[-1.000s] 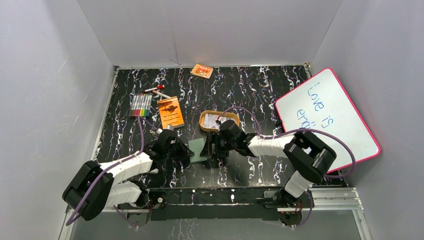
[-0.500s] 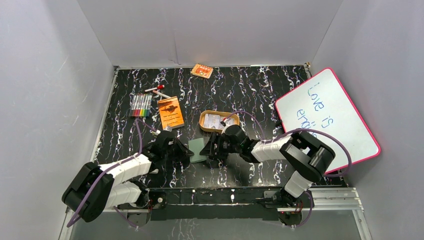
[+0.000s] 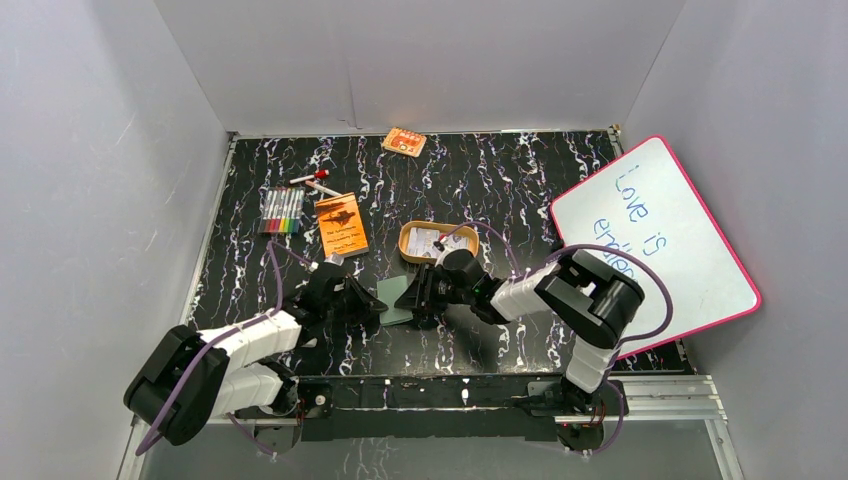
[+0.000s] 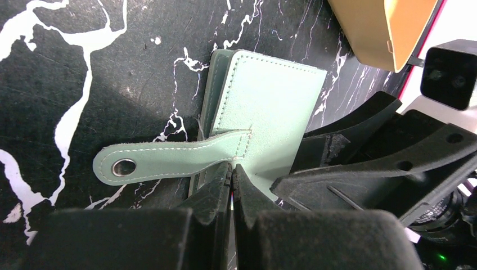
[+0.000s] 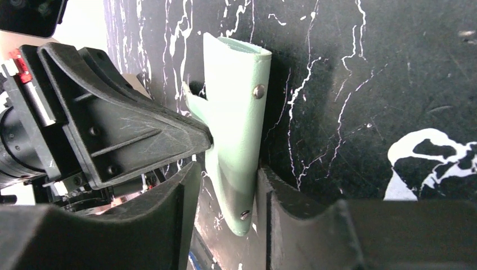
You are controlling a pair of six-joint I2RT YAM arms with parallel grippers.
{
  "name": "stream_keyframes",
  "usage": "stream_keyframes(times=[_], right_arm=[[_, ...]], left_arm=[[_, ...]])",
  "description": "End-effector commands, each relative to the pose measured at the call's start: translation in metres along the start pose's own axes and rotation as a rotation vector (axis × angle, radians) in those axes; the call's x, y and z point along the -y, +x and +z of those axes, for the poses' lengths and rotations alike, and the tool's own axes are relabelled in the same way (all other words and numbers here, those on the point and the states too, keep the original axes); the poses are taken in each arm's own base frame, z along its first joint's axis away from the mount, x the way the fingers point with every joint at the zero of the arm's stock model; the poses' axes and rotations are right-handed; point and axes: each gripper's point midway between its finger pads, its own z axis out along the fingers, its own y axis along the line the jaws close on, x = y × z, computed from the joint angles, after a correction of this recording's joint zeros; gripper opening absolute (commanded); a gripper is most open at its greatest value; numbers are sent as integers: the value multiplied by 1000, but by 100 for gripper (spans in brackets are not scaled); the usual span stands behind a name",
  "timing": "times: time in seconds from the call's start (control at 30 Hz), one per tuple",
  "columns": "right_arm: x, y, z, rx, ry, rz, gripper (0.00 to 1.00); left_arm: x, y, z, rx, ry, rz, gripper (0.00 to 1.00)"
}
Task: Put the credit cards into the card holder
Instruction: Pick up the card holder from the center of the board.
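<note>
Near the middle of the table's (image 3: 520, 180) near edge, the card holder (image 4: 270, 95), sage green, wedged between the two grippers, snap tab unfastened and splayed out over the dark marbled surface. Left gripper (image 4: 231, 169) closed tight, fingertips together right at the root of that tab; an actual pinch on the cover impossible to confirm. Right gripper (image 5: 225, 169) partway open, straddling one green cover flap, one finger against it, a sliver of gap at the other. Credit cards (image 3: 428, 240) just beyond, toward the table's centre, lying in the tan oval tray (image 3: 403, 243), apart from the holder.
</note>
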Motion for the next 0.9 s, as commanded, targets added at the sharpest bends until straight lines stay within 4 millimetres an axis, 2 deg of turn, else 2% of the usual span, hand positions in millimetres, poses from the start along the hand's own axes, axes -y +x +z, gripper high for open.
stream_keyframes(times=[0.0,0.33,0.53,0.63,0.77,0.87], right_arm=[[-25,-8,8,22,-88,-32,44],[-35,-3,14,14,-141,-39,34],[-49,1,15,-5,-197,-57,37],[-51,3,17,-14,-203,-61,36],[-52,4,17,-14,-208,-64,21],[-56,2,13,-9,-206,-101,7]], left_arm=[[-84,21,-6,-42,-285,-9,0],[-87,22,-7,-42,-282,-19,0],[-87,23,-7,-43,-280,-23,0],[-88,23,-7,-44,-280,-24,0],[-87,22,-8,-39,-277,-21,0],[-76,15,-11,-23,-261,-1,0]])
